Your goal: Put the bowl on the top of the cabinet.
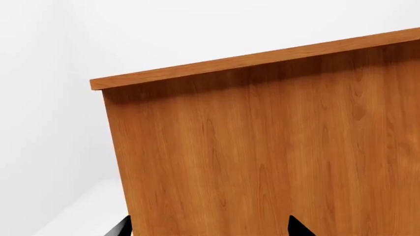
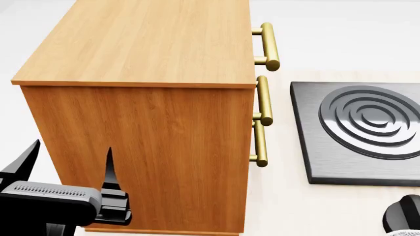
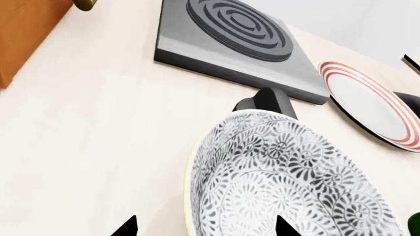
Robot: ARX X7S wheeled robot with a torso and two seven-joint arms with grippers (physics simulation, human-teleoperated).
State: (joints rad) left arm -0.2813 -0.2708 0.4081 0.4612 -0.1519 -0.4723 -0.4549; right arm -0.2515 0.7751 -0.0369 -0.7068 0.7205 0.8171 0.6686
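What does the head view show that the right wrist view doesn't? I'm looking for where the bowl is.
Only the head view shows the cabinet top and the left gripper beside the cabinet's side. Only the right wrist view shows most of the bowl and the red-ringed plate. Both show the grey burner slab, a brass handle and the pale counter.

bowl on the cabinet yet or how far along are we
Not yet. The cabinet top is bare in the head view. The bowl shows close to the right gripper above the counter; whether it is gripped cannot be told. The left gripper is open beside the cabinet. Lifting and placing remain.
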